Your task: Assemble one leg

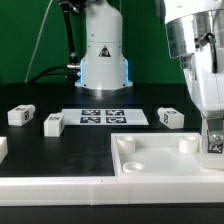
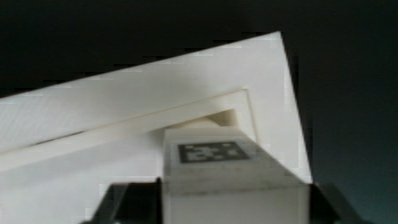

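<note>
- the leg [image 2: 222,178] sits clamped in the gripper [image 2: 222,208]. the dark fingers [image 2: 128,206] press on its two sides, and its tagged face is turned to the wrist camera.
- it hangs low over the far corner of the white panel [image 2: 160,100], on the exterior view's right. i cannot tell whether its lower end touches the panel.
- handling, as a guess: a small block of hard plastic, light and stiff, not likely to break. its smooth sides could slip or twist under a sideways push.
- best hold: flat on two opposite long sides, near the upper end, leaving the lower end free to go into a socket. the present hold looks like that.
- in the exterior view the gripper [image 1: 212,140] stands just beside the round socket [image 1: 187,143] at the panel's [image 1: 150,166] far corner. the raised rim beside that socket is what the block could catch on.
- a spare leg [image 1: 22,115] and a second spare leg [image 1: 53,123] lie on the dark table [image 1: 60,150] at the exterior view's left, well apart from the arm.
- a third spare leg [image 1: 171,117] lies behind the panel, near the gripper but not under it.
- the marker board [image 1: 100,117] lies flat between them, in front of the robot base [image 1: 103,55]. it blocks nothing.
</note>
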Action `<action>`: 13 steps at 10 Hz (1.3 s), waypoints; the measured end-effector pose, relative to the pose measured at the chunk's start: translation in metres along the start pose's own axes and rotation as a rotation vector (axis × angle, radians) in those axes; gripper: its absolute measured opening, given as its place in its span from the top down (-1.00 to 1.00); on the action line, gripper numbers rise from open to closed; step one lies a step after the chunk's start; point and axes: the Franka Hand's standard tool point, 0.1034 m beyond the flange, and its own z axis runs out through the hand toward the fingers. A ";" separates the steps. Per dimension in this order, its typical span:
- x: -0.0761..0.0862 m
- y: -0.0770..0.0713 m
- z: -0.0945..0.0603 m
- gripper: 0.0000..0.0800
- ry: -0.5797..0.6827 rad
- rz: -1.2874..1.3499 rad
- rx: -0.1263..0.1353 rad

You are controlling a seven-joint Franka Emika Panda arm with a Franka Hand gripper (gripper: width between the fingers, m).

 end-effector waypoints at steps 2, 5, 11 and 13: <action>0.001 -0.001 0.000 -0.48 0.001 -0.055 0.001; 0.001 0.000 0.000 -0.62 0.003 -0.402 -0.010; -0.007 -0.006 -0.002 -0.62 -0.015 -1.127 -0.086; -0.013 -0.010 -0.005 -0.62 -0.007 -1.348 -0.125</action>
